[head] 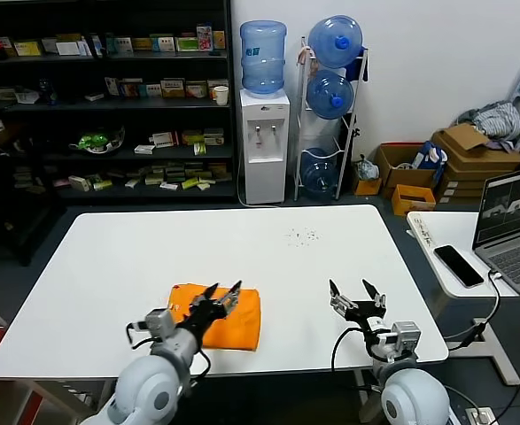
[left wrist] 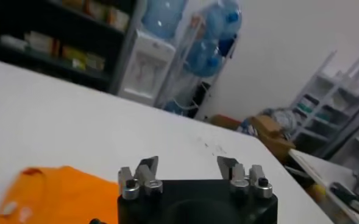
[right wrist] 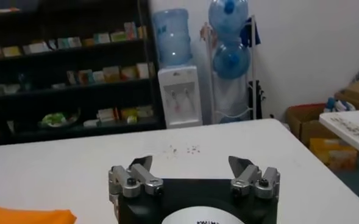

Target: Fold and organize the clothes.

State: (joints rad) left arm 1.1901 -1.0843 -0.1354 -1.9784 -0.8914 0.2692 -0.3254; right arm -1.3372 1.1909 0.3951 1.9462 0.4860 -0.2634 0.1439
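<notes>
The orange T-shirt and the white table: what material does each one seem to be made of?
The orange T-shirt looks like soft matte knit fabric, probably cotton: it lies limp, folded into a flat rectangle with rounded edges and gentle creases. The white table looks like a hard, smooth laminate or painted board with a slightly satin finish; its core is not visible. The left gripper hangs over the shirt, the right gripper over bare tabletop, both open.

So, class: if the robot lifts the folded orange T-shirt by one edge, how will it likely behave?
The orange T-shirt lies as a flat, soft-edged bundle, so it would probably droop and unfold. It looks thin, likely light. On the smooth white table a push may slide or bunch it. The left pincer hovers over it, open.
</notes>
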